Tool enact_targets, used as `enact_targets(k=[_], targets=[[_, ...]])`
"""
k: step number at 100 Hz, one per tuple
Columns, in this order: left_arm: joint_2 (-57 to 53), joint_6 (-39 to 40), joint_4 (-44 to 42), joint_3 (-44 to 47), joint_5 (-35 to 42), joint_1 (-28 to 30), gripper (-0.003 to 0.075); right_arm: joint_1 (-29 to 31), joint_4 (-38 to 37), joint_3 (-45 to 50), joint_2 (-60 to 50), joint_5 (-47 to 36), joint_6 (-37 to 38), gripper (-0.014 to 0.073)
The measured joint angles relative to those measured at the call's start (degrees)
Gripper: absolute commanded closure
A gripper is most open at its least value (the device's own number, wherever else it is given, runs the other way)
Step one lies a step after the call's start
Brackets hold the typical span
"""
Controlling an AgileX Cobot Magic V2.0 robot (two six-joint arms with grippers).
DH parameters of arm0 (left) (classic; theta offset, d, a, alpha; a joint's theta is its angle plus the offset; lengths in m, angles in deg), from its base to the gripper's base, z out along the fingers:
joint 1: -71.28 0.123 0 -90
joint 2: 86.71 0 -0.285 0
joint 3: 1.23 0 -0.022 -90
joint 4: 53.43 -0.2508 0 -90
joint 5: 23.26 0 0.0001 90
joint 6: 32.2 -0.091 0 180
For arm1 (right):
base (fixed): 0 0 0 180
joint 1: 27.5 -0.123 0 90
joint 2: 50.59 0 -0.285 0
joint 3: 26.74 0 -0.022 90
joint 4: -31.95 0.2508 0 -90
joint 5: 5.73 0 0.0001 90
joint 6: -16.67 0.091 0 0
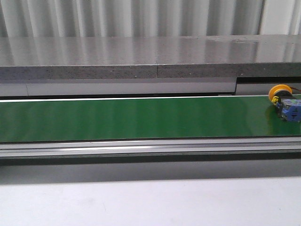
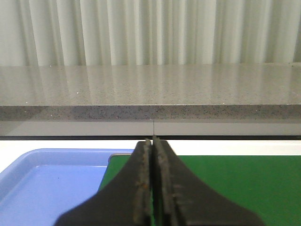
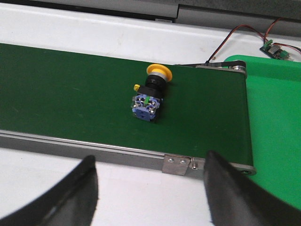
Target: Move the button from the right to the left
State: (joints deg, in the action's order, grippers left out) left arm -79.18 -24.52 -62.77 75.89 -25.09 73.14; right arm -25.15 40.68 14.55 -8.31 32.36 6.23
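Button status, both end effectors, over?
Left end effector shut, empty. Right end effector open, short of button. Button on its side, green belt right end. Nothing blocking.

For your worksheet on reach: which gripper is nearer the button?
Right. The right gripper, jaws open, hovers near the button. The left gripper, shut, sits by the blue tray; no button shows there.

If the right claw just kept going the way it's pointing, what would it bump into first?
Probably the button, lying on its side on the green belt, ahead of the open right gripper. Depth is hard to judge; it might meet the belt first.
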Motion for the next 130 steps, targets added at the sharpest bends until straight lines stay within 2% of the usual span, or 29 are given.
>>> enact_targets(k=[16,24,130], targets=[[0.00,0.00,0.00,0.00,0.00,0.00,0.0740,0.00,0.00,3.32,-5.97,0.82,0.00,0.0571],[0.00,0.00,0.00,0.00,0.00,0.00,0.0740,0.00,-0.09,3.68,-7.33,1.33,0.00,0.0668],[0.00,0.00,0.00,0.00,0.41,0.00,0.0740,0.00,-0.09,3.81,-7.82,1.95,-0.09,0.0662]])
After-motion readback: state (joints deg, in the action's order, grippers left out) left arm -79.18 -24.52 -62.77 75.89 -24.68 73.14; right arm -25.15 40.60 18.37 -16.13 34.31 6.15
